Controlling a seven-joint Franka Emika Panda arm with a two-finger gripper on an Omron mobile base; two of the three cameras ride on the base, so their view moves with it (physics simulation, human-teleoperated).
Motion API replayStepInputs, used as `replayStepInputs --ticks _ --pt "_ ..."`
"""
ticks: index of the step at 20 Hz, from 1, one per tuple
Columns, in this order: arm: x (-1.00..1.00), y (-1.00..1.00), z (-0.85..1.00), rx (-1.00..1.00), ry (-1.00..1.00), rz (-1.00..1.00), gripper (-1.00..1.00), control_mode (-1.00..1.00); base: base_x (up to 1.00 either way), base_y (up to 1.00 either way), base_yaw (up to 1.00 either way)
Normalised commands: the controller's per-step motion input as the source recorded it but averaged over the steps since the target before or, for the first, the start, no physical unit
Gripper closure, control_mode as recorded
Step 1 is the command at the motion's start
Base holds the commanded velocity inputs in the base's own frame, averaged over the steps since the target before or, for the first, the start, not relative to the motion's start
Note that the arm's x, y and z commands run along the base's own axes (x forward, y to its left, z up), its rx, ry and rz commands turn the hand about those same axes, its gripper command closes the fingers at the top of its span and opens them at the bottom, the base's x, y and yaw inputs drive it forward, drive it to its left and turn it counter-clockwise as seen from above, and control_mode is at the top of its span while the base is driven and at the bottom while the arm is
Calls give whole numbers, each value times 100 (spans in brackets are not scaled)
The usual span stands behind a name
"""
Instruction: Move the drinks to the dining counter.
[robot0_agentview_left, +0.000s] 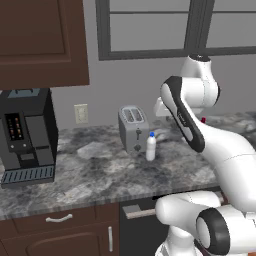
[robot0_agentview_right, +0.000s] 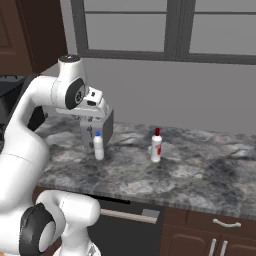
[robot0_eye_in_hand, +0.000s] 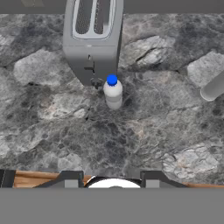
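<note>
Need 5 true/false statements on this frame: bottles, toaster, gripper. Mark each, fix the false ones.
1. The blue-capped bottle stands upright just in front of the toaster. True.
2. The red-capped bottle lies on its side. False: it stands upright on the marbled worktop.
3. The gripper holds the blue-capped bottle. False: it holds nothing; its finger tips sit at the bottom of the hand view with the bottle well ahead of them.
4. A black coffee machine sits on the worktop, on the far side of the toaster from the red-capped bottle. True.
5. Both bottles touch each other. False: they stand clearly apart.
</note>
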Motion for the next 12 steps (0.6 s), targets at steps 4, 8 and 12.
replayStepInputs --ticks 4,8,12 --pt "-19 1 0 0 -2 0 -100 -100 0 0 0" --pt "-51 0 0 0 0 0 -100 -100 0 0 0" --pt "-48 0 0 0 0 0 -100 -100 0 0 0"
